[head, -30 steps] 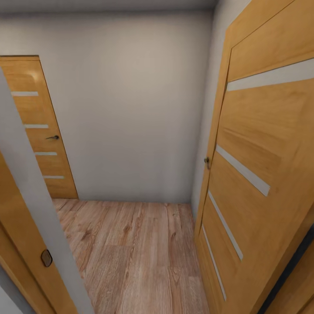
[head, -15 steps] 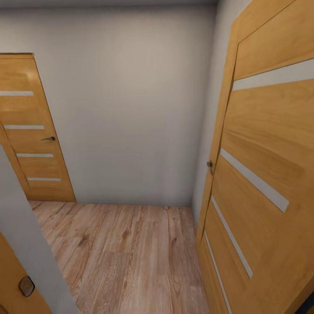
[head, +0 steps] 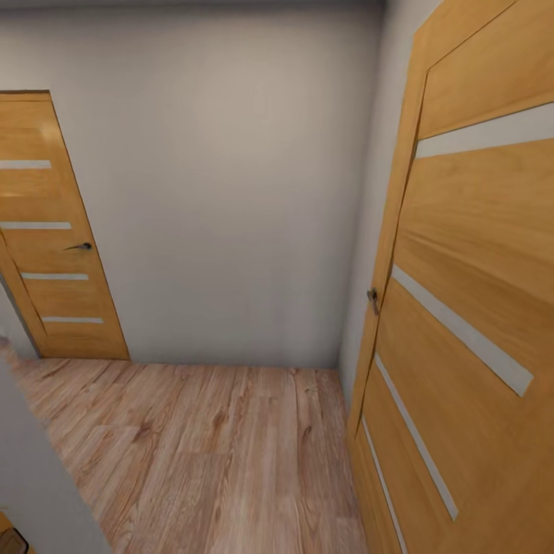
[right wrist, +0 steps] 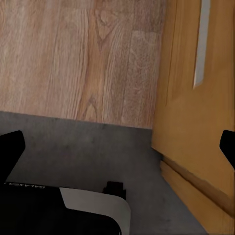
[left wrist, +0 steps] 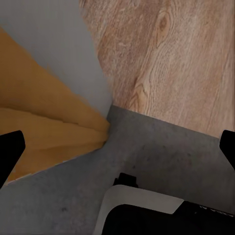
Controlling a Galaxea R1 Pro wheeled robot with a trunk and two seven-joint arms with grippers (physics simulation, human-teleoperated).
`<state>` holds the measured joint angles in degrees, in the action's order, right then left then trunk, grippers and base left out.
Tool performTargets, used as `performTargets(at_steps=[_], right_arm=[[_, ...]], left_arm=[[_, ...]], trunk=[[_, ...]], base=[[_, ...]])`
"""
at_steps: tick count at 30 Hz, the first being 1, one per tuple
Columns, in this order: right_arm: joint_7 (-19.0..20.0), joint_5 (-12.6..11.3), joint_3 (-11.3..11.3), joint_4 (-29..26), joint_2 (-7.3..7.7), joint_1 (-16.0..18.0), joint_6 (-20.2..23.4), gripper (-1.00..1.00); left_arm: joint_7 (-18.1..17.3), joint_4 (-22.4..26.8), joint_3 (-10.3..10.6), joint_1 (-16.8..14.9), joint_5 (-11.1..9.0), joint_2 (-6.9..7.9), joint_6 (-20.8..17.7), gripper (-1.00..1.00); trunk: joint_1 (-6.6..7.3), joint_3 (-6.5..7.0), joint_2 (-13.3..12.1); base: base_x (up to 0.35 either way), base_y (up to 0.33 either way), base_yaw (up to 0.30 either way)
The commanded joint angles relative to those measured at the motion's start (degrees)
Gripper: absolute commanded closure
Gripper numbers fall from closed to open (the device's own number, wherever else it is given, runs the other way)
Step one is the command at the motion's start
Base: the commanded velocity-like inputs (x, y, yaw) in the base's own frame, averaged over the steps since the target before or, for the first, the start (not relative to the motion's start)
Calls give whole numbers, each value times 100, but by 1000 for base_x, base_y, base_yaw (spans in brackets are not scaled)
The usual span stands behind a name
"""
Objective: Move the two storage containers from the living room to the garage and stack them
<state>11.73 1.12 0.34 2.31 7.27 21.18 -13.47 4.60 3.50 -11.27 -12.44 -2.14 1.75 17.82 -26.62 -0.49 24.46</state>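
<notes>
Head view, left to right. A grey wall edge stands at the near left. Behind it is a closed wooden door with pale horizontal strips and a lever handle. A plain grey wall closes the far end. Light wood-plank flooring runs up to it. An open wooden door leaf takes up the right side, with its handle at the edge.

Left wrist view: left gripper has its fingertips at the frame edges, spread wide, with nothing between them. Below it, dark grey concrete floor meets the planks at a threshold.

Right wrist view: right gripper is likewise spread wide and empty, over the same concrete-to-plank seam, with the door leaf just beside it.

Neither storage container is in these frames; where they are cannot be told from here.

Judgement: step in hand is transit, empty-handed, at the threshold between the concrete-floored room and this small hall. Probably heading for the living room to fetch a container.

Next move calls for driving forward through the opening while clearing the wall edge on the left and the door leaf on the right, then choosing a way out of the hall.
</notes>
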Motion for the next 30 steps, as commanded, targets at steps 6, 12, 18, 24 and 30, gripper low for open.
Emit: performTargets(at_steps=[6,12,18,24,30], right_arm=[[13,11,1,24,2,9,-41,-100],[5,7,1,24,0,9,-41,-100],[4,10,1,23,2,9,-41,-100],[4,11,1,24,2,9,-41,-100],[4,11,1,24,2,9,-41,-100]], left_arm=[[5,-6,2,-4,-23,-7,27,-100],[5,-7,2,-4,-23,-10,28,-100],[5,-7,2,-4,-22,-10,28,-100],[5,-7,2,-4,-15,-8,20,-100],[5,-7,2,-3,-14,-8,19,-100]], trunk=[[-4,-5,7],[-4,-5,7],[-4,-5,7],[-4,-5,7],[-4,-5,7]], base=[[49,-7,0],[3,-1,0],[42,0,0],[279,0,0],[279,0,0]])
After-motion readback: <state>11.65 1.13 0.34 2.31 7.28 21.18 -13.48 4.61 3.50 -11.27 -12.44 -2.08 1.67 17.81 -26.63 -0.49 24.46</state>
